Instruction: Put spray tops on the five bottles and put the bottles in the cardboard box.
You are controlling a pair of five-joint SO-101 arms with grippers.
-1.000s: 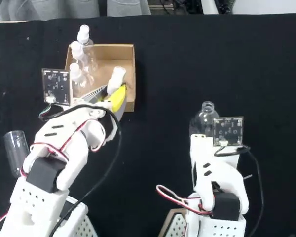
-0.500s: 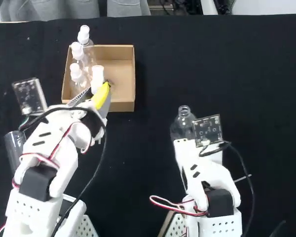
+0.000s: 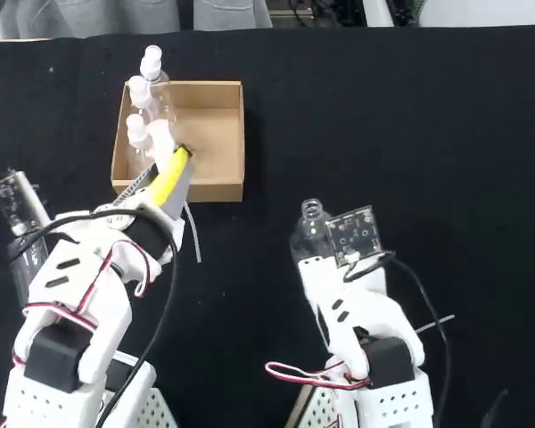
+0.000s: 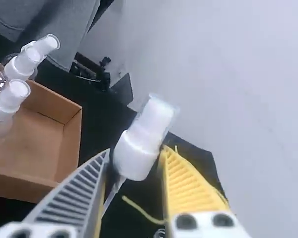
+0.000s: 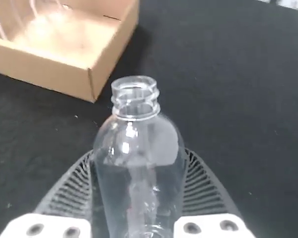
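High view: the cardboard box (image 3: 225, 125) sits toward eleven o'clock on the table. Three capped bottles (image 3: 139, 94) line its nine o'clock wall, packed to one side, which I judge leaves floor space for the remaining two.

The left gripper (image 3: 167, 169) hangs at the box's seven o'clock corner. Its grey and yellow fingers pinch a spray top (image 4: 140, 141) by the collar, nozzle up and thin dip tube (image 3: 193, 236) hanging free below. That hold would let the tube drop straight into a bottle neck.

Near the table's centre, a little toward six o'clock, the right gripper (image 5: 139, 171) has its fingers pressed round the belly of an open bottle (image 5: 136, 144). The bottle is upright with its threaded mouth bare. Gripped low like this, the neck is free to take a top, and the bottle lies at about four o'clock from the raised top, apart from it.

Count: five bottles.
- Three are capped and in the box.
- One is uncapped in the right gripper.
- One clear bottle (image 3: 24, 260) is at nine o'clock, partly behind the left arm.

I count five spray tops: three fitted, one held and one on the table, mostly hidden by the right arm
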